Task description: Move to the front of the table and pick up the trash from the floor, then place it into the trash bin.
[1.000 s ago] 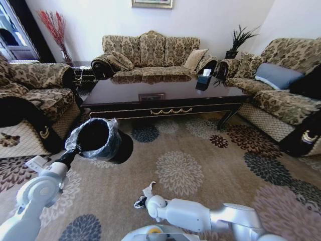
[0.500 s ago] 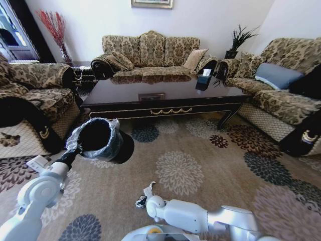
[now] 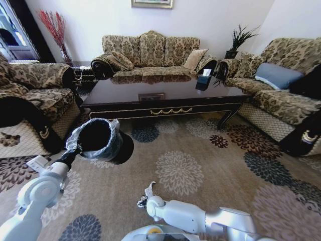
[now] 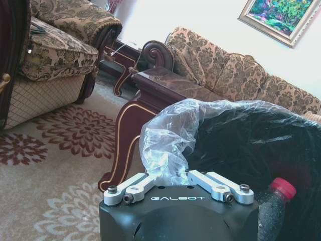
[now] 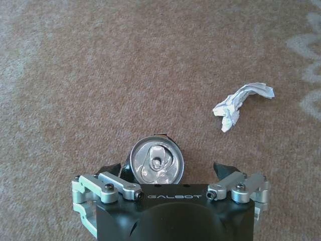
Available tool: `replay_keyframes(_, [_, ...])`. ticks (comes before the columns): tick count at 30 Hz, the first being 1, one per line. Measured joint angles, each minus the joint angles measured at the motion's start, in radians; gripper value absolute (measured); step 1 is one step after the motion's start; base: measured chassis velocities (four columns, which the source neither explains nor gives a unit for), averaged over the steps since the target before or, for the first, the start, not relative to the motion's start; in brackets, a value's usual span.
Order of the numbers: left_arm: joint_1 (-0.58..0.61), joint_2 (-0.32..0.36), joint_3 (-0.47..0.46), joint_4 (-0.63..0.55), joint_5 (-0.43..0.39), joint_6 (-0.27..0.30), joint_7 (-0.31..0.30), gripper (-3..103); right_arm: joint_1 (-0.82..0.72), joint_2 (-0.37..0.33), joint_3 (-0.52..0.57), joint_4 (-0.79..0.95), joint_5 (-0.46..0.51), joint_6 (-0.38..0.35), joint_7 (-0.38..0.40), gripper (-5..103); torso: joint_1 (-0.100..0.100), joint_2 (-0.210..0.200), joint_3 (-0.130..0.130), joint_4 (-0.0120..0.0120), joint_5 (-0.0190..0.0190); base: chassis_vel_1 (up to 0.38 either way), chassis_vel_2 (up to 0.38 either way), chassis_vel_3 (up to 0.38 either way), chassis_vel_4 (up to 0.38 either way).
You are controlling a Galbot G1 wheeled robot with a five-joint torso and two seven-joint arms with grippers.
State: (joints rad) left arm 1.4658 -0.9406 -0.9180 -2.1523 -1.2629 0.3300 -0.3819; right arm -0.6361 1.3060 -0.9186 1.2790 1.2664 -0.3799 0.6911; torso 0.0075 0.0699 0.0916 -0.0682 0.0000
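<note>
The floor [image 3: 200, 155], a tan carpet with round flower medallions, is spread from the near edge up to the sofas. The table [image 3: 165, 95], dark and glossy with gold trim on its apron, is set at the far middle of the room, in front of the far sofa [image 3: 150, 52]. More sofas are placed at the left and right.

The bin [image 3: 100, 139], black and lined with a crinkly clear bag, is held tilted above the carpet at the near left, just in front of the table's left end. Its bag-covered rim is clamped by the left gripper [image 3: 70, 153]; in the left wrist view the fingers [image 4: 128, 187] are seen drawn in on the plastic. A bottle with a red cap [image 4: 281, 188] is seen inside the bin.

The right gripper [image 3: 143, 201] is lowered to the carpet at the near middle. In the right wrist view its jaws are spread apart, and a crushed can [image 5: 156, 160] is set between them, top end up, off toward one finger; whether it is touched cannot be told. A crumpled white scrap [image 5: 241, 104] lies on the carpet near the can, apart from the gripper.
</note>
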Motion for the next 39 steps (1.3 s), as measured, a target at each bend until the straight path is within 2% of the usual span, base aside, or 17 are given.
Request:
replay_keyframes(4, [-0.001,0.003,0.0,0.0,0.002,0.0,0.0,3,-0.002,-0.001,0.0,0.002,-0.005,0.0,-0.009,97,0.0,0.0,0.0,0.0,0.0,0.0,0.0,0.0,0.0])
replay_keyframes(5, [-0.001,0.004,0.0,0.0,0.004,0.0,0.0,3,-0.002,-0.002,0.0,0.002,-0.007,0.001,-0.011,87,0.0,0.0,0.0,0.0,0.0,0.0,0.0,0.0,0.0])
replay_keyframes(6, [-0.001,0.004,0.0,0.0,0.004,0.0,0.0,3,-0.002,-0.002,0.0,0.002,-0.007,0.001,-0.011,87,0.0,0.0,0.0,0.0,0.0,0.0,0.0,0.0,0.0])
replay_keyframes(8, [0.0,0.005,0.0,0.001,0.01,0.0,0.0,3,-0.002,-0.002,0.0,0.002,-0.014,0.004,-0.018,76,0.0,0.0,0.0,0.0,0.0,0.0,0.0,0.0,0.0])
replay_keyframes(9, [0.0,0.006,0.0,0.002,0.012,0.0,0.0,3,-0.002,-0.003,-0.001,0.002,-0.016,0.005,-0.02,76,0.0,0.0,0.0,0.0,0.0,0.0,0.0,0.0,0.0])
replay_keyframes(11, [0.0,0.006,0.0,0.003,0.013,0.0,0.0,3,-0.002,-0.005,-0.001,0.002,-0.019,0.007,-0.022,65,0.0,0.0,0.0,0.0,0.0,0.0,0.0,0.0,0.0])
replay_keyframes(12, [0.0,0.006,0.0,0.003,0.013,0.0,0.0,3,-0.002,-0.005,-0.001,0.002,-0.019,0.007,-0.022,65,0.0,0.0,0.0,0.0,0.0,0.0,0.0,0.0,0.0])
replay_keyframes(14, [-0.003,0.005,0.003,0.006,0.015,0.0,0.001,3,0.0,-0.011,-0.001,0.006,-0.025,0.012,-0.027,56,0.0,0.0,0.0,0.0001,0.0,0.0,0.0,0.0,0.0])
replay_keyframes(22, [-0.007,0.007,0.011,0.017,0.02,0.0,0.003,3,0.025,-0.051,0.009,0.07,-0.024,0.022,-0.027,56,0.0,0.0,0.0,0.0,0.0,0.0,0.0,0.0,0.0])
replay_keyframes(28, [-0.01,0.015,0.013,0.031,0.02,-0.002,0.005,3,0.068,-0.103,0.015,0.167,-0.008,0.031,0.002,56,0.0,0.0,0.0,-0.0001,0.0002,0.0,0.0,0.0,0.0])
replay_keyframes(33, [-0.007,0.015,0.024,0.055,0.034,-0.008,0.014,3,0.131,-0.146,0.057,0.254,0.016,0.04,0.034,56,0.0,0.0,0.0,0.0001,0.0001,0.0,0.0,0.0,0.0])
replay_keyframes(39, [-0.007,0.01,0.04,0.097,0.038,-0.013,0.015,3,0.246,-0.208,0.156,0.34,0.061,0.045,0.044,56,0.0,0.0,0.0,-0.0001,0.0,0.0,0.0,0.0,0.0])
